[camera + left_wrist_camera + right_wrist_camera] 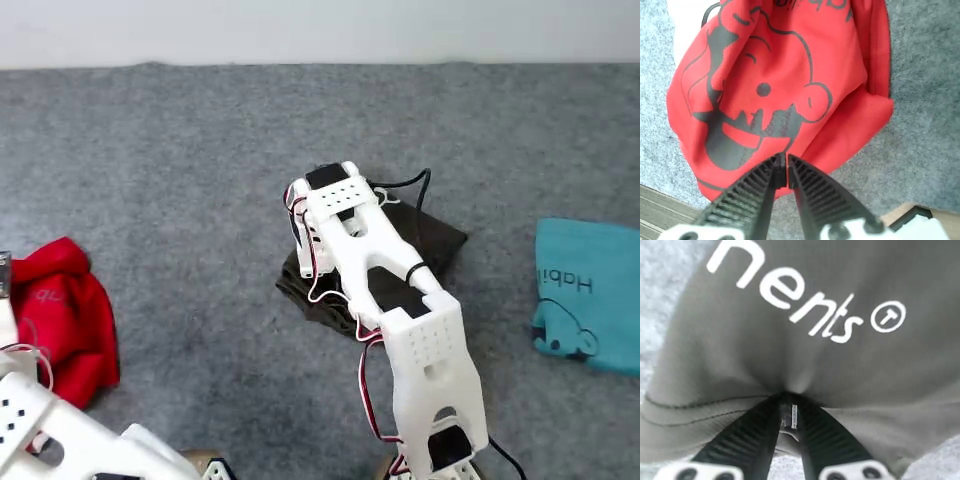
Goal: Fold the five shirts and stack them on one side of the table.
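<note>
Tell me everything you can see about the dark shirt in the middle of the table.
The dark shirt is soft brownish-grey cloth with white lettering and stitched seams. It lies folded in a rough, fairly flat packet near the middle of the grey table, partly under the right arm. The right gripper has its jaws shut on a pinched fold, puckering the cloth.
</note>
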`<action>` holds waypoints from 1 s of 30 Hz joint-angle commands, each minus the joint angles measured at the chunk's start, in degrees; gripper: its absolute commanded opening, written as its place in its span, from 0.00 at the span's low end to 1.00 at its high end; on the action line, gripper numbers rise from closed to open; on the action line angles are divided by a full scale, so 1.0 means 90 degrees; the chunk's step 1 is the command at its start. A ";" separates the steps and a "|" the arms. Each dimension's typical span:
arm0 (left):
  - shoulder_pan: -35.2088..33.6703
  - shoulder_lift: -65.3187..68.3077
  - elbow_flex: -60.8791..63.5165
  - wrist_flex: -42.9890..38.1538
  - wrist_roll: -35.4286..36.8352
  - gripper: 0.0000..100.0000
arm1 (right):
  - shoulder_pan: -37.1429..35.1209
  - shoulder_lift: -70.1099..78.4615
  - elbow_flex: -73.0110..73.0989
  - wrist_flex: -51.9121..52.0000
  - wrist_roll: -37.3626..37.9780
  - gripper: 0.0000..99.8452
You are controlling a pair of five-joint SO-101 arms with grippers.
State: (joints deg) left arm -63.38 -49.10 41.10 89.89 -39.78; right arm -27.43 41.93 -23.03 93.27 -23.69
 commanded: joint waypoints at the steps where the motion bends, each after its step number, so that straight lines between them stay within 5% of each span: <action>1: -0.0049 -0.0107 -0.0034 -0.0107 -0.0059 0.02 | -0.0073 -0.0298 -0.0586 0.0503 -0.0029 0.01; 10: -0.0020 -0.0107 -0.0034 -0.0117 -0.0059 0.02 | -0.0210 -0.0620 -0.1241 -0.0103 0.0381 0.01; 19: -0.0010 -0.0107 -0.0034 -0.0137 -0.0059 0.02 | -0.1460 0.0435 -0.1280 -0.0230 0.0400 0.01; 30: -0.0010 -0.0088 -0.0024 -0.0137 -0.0059 0.02 | 0.0190 -0.1109 -0.1280 0.0063 0.0391 0.01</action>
State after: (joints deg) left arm -63.38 -49.10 41.10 89.89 -39.78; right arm -30.33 38.33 -32.09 91.69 -20.44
